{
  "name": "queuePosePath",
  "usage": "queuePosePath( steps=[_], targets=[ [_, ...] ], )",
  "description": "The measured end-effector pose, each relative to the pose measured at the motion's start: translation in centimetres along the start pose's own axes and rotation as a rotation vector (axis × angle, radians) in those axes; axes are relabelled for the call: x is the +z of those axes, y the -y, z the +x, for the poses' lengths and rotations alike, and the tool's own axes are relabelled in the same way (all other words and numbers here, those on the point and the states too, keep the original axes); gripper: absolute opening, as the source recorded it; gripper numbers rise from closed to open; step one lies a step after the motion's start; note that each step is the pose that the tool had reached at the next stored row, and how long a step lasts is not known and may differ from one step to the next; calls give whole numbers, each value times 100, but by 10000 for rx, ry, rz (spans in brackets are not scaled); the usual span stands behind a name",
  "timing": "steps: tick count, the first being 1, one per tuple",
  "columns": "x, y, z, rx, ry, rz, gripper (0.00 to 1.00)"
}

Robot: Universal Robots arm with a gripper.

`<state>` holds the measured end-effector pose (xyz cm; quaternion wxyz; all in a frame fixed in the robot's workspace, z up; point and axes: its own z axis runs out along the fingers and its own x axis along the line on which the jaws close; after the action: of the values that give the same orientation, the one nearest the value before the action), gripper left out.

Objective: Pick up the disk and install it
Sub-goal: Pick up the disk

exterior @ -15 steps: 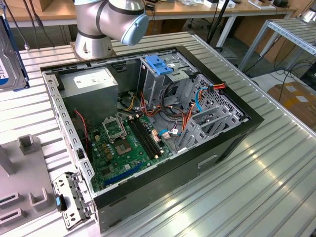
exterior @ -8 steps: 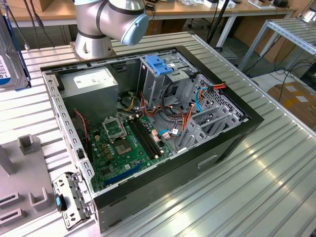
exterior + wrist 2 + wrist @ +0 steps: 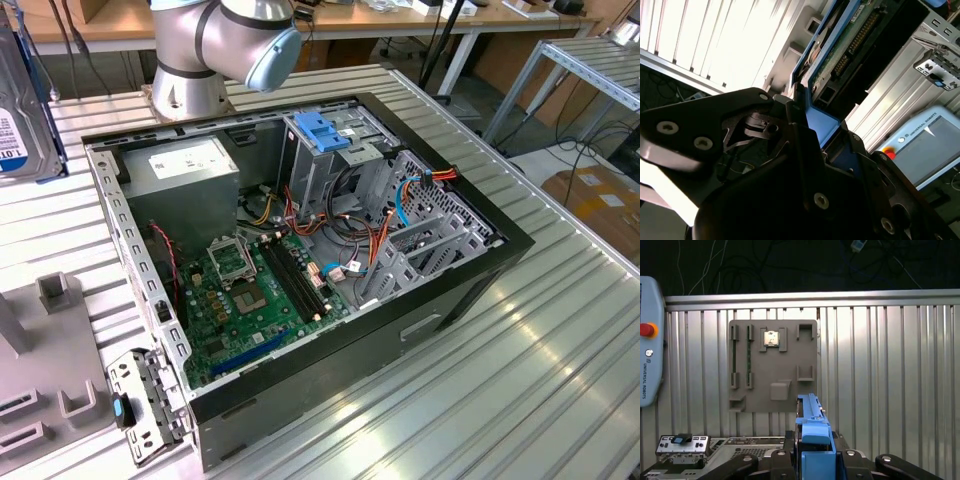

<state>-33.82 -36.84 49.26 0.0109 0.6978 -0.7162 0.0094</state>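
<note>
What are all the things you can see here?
silver-grey hard disk in blue plastic carrier: one, silver and blue, exterior view's left edge.
ribbed metal table: one, silver, underneath.
open black computer case: one, black, on the table.
green motherboard: one, green, inside the case.
grey power-supply box: one, grey, inside the case.
light-blue plastic latch: one, blue, on the grey metal cage.
grey slotted holder board: one, grey, on the table.
robot arm: one, silver-grey, beyond the case.
black gripper: one, black, shut on the disk.

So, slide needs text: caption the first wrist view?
Tool shut on the blue-edged disk, with the grey fixture board on the ribbed metal table beyond.
</note>
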Motion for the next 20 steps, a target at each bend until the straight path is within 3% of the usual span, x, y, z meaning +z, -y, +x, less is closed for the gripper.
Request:
queuePosePath(
  steps=[20],
  targets=[
    [-1, 152, -4, 0, -1, -1, 37]
  ],
)
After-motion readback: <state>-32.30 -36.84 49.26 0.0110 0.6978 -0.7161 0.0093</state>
